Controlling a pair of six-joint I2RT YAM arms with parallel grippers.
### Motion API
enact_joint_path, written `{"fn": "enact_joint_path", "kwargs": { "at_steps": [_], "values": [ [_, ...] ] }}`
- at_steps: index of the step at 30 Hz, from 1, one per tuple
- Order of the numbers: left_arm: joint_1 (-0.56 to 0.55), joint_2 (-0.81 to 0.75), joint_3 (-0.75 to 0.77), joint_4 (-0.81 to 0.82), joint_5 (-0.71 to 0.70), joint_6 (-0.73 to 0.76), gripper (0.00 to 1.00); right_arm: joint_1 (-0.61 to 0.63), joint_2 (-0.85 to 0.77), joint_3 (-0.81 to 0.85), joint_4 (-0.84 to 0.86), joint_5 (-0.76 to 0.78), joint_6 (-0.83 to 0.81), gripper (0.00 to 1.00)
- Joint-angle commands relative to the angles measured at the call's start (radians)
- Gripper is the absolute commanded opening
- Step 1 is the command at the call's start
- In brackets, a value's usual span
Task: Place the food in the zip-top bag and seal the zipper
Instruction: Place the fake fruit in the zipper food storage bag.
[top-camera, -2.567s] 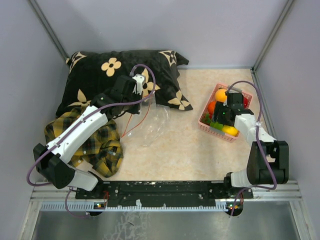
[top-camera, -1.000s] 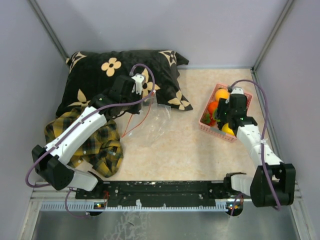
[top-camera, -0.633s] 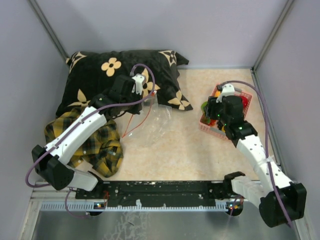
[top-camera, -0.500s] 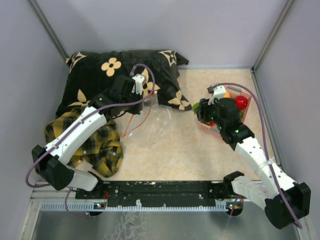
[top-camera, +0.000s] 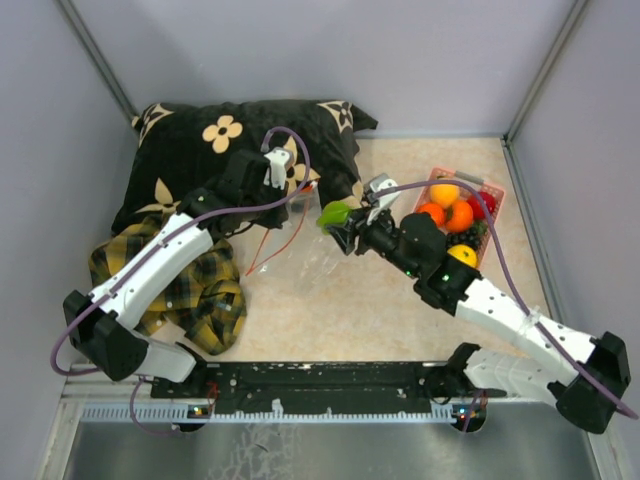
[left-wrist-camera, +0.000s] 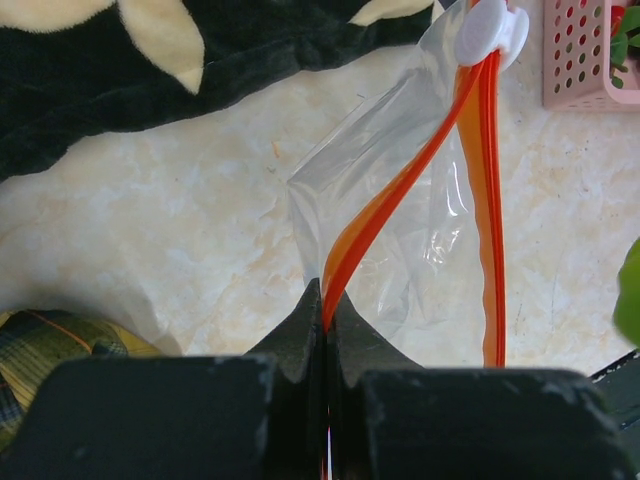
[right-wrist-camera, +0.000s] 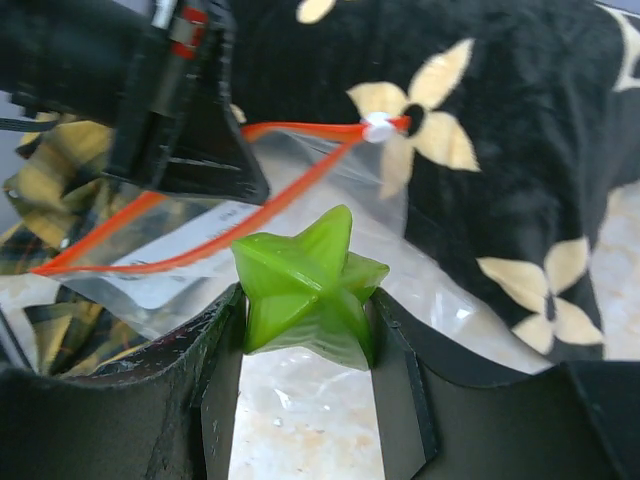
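One red-orange zipper strip (left-wrist-camera: 490, 220) is pinched by the left gripper (left-wrist-camera: 325, 300), so the clear crinkly bag (left-wrist-camera: 400, 160) is held open. Beside its mouth, a green star-shaped toy (right-wrist-camera: 305, 290) is clamped by the right gripper (top-camera: 345, 222) for insertion.

The zip-top bag (left-wrist-camera: 385, 150) mouth gapes, seemingly passable; pillow (top-camera: 200, 150) crowds behind.

Bright, even light, faint soft shadows, small glints on the zip-top bag (left-wrist-camera: 400, 210), wrist-view foregrounds blurred
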Motion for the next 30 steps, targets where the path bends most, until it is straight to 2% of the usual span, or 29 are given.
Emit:
{"fn": "enact_joint_path", "kwargs": {
  "at_steps": [1, 9, 17, 26, 30],
  "values": [
    [0.006, -0.025, -0.008, 0.024, 0.022, -0.016, 0.00, 0.071, 0.049, 0.082, 0.193, 0.012, -0.015, 0.02],
    [0.006, -0.027, -0.018, 0.038, 0.029, -0.041, 0.00, 0.136, 0.132, 0.084, 0.393, 0.084, 0.071, 0.00],
    [0.006, -0.043, -0.032, 0.060, 0.042, -0.068, 0.00, 0.139, 0.226, 0.103, 0.431, 0.095, 0.146, 0.00],
    [0.006, -0.059, -0.037, 0.065, 0.038, -0.071, 0.00, 0.139, 0.268, 0.145, 0.247, 0.251, 0.122, 0.00],
    [0.006, -0.059, -0.038, 0.069, 0.063, -0.074, 0.00, 0.140, 0.279, 0.148, 0.218, 0.233, 0.098, 0.00]
  ]
}}
